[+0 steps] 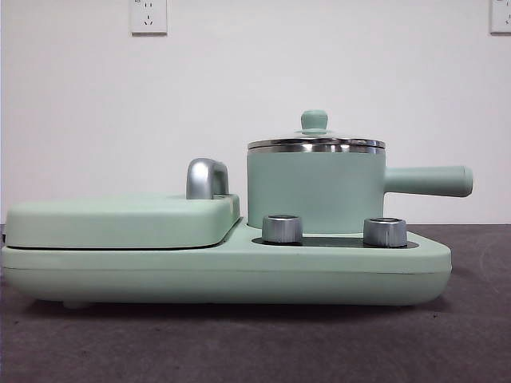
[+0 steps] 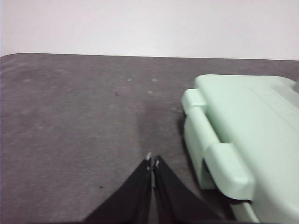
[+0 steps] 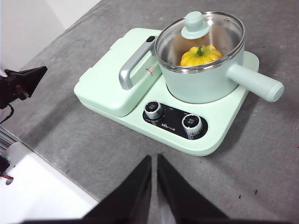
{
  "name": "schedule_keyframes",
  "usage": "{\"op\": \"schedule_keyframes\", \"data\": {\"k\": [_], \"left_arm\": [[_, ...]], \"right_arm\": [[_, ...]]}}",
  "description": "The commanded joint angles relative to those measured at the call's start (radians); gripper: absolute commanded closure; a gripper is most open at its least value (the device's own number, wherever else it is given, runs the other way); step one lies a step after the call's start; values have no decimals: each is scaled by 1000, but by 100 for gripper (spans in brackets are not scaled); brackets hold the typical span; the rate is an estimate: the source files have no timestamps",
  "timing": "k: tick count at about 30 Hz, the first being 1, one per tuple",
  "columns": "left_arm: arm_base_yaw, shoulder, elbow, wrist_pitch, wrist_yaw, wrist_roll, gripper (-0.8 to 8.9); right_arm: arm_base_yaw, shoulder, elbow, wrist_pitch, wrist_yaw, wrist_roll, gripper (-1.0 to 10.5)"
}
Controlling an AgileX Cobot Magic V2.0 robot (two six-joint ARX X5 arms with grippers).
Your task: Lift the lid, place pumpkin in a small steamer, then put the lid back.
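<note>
Lid [image 1: 314, 142] sits flat on the small steamer [image 1: 315, 191], glass disc w/ steel rim seated on the pot's rim all round, mint knob up at centre. Right wrist view shows the pumpkin [image 3: 201, 55] inside the pot, seen thru the glass, yellow-orange w/ green stem pointing up; it lies near the pot's middle. In front view the pumpkin is hidden by the pot wall.

Steamer stands on the appliance base [image 1: 239, 271], behind the two chrome knobs [image 1: 283, 228]. Its long handle [image 1: 427, 181] points to 3 o'clock in front view, clear of the base edge. At 9 o'clock of the pot is the flat griddle cover [image 1: 120, 221], closed, w/ its chrome handle [image 1: 207, 178] just beside the pot, not touching as far as can be seen. Base rests on a grey table [image 1: 239, 343].

Left gripper [image 2: 152, 161]: jaws pressed together, nothing between them, over bare table just beside the griddle end of the base. Right gripper [image 3: 153, 161]: jaws closed too, holding nothing, hanging above the table on the knob side of the base, well apart from pot and lid. Neither arm shows in front view.
</note>
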Motion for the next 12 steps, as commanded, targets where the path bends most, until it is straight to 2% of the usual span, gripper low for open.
{"op": "schedule_keyframes", "data": {"k": [1,12], "left_arm": [[23,-2,-19,11,0,6,804],[50,-2,-19,11,0,6,804]], "right_arm": [[9,2,6,10,1,3,930],[9,2,6,10,1,3,930]]}}
